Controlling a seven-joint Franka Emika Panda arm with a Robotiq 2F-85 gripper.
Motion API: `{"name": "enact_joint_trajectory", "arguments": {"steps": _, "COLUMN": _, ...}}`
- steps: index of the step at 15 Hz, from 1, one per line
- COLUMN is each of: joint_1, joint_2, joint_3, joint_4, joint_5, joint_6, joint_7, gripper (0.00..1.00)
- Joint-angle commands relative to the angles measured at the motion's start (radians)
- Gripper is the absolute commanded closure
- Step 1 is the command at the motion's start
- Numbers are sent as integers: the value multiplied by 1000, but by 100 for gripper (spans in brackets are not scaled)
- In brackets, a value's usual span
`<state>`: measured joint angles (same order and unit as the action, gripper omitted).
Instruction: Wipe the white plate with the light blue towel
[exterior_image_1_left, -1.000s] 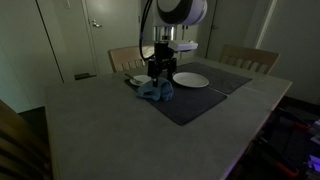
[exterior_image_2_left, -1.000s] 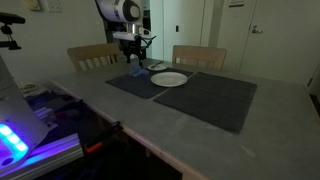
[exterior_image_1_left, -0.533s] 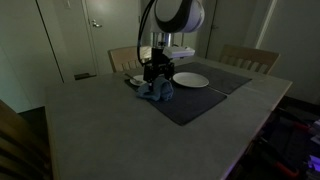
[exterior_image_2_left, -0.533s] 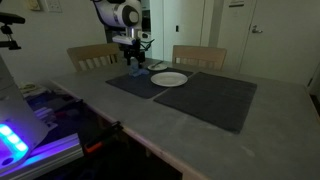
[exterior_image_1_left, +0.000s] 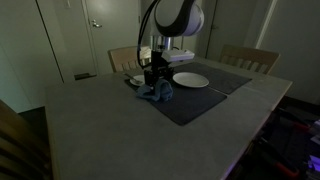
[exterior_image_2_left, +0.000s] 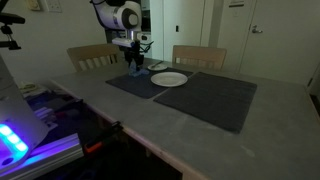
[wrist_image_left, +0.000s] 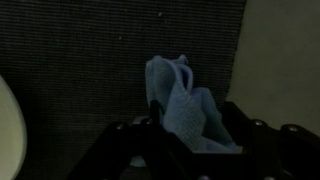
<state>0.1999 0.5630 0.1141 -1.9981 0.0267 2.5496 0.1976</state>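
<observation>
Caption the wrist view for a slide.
Gripper straddles the crumpled light blue towel on the dark placemat, white plate at left edge.

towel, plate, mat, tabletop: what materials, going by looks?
Towel: soft light blue cloth, matte; it bunches in folds.
Plate: white and smooth, perhaps ceramic or plastic; too dim to tell.
Mat: dark woven fabric; a fine grid weave shows.
Table: grey, matte, maybe laminate or stone; unclear.

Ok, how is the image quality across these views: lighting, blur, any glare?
Wrist view: dim, grainy and soft in focus; the light blue towel is readable, the fingers are near-black silhouettes. Both exterior views: underexposed overall, with the white plate the brightest thing on the table; in an exterior view a purple glow blooms at the lower corner.
</observation>
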Motion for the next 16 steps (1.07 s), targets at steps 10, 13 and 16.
{"name": "enact_joint_trajectory", "arguments": {"steps": 10, "joint_1": 10, "joint_2": 5, "joint_3": -11, "joint_4": 11, "joint_5": -1, "joint_6": -1, "joint_7": -1, "gripper": 98}}
{"name": "enact_joint_trajectory", "arguments": {"steps": 13, "joint_1": 6, "joint_2": -18, "joint_3": -11, "joint_4": 22, "joint_5": -7, "joint_6": -28, "joint_7": -13, "gripper": 98}}
{"name": "enact_joint_trajectory", "arguments": {"steps": 16, "joint_1": 10, "joint_2": -45, "joint_3": -22, "joint_4": 37, "joint_5": -24, "joint_6": -52, "joint_7": -10, "gripper": 98}}
